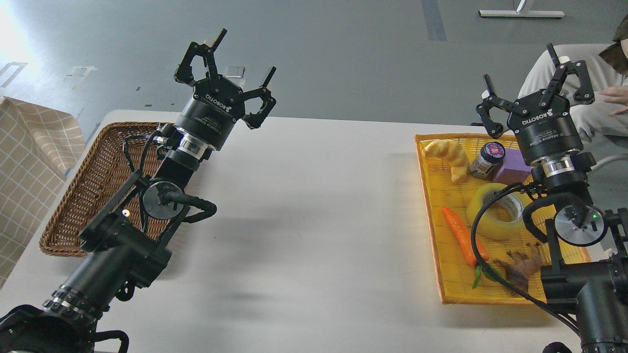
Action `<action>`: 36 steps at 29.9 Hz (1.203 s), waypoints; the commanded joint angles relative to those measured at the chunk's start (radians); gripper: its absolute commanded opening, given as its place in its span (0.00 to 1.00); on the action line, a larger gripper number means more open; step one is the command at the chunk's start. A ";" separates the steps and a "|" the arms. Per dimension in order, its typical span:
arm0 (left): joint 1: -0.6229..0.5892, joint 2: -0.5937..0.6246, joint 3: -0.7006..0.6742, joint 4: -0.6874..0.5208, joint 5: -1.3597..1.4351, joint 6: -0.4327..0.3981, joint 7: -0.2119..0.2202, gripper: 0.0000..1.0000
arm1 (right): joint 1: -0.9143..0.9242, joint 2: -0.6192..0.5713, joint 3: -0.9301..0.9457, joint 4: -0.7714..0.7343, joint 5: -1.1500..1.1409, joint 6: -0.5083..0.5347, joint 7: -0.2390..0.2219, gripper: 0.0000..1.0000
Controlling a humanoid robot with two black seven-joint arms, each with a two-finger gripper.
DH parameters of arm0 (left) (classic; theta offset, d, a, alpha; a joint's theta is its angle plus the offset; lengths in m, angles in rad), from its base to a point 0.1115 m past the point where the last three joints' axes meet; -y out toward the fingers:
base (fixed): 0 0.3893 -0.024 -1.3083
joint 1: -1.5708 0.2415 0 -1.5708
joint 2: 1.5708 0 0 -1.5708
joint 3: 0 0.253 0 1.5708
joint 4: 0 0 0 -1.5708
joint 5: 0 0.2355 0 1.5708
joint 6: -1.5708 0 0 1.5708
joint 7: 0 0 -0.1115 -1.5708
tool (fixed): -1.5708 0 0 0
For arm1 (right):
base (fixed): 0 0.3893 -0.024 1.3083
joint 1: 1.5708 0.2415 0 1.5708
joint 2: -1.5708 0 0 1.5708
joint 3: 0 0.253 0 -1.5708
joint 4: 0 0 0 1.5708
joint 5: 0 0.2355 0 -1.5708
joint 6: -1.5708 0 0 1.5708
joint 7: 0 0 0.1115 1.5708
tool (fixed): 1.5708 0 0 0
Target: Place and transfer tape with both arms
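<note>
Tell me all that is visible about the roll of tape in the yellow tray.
The tape is a wide roll of translucent yellow packing tape with a pale grey printed core. It lies flat, its hole facing up, in the yellow tray, between the orange carrot on its left and my right arm on its right. The purple block sits just behind it. A black cable of that arm crosses in front of it. The right gripper is open and raised well above it; nothing grips the roll.
</note>
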 commanded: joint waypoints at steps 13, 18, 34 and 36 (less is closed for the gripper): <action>-0.002 0.000 0.001 0.000 0.000 0.000 0.000 0.98 | -0.003 0.000 0.000 -0.002 0.000 0.000 0.002 1.00; -0.002 -0.002 0.001 0.000 0.000 0.000 0.000 0.98 | -0.003 0.000 0.000 -0.002 0.000 0.000 0.002 1.00; -0.002 -0.002 -0.001 0.000 0.000 0.000 0.000 0.98 | 0.002 0.000 -0.003 -0.002 -0.002 0.000 0.000 1.00; -0.002 -0.002 -0.001 0.000 0.000 0.000 0.000 0.98 | 0.004 0.000 -0.003 -0.002 -0.002 0.000 0.000 1.00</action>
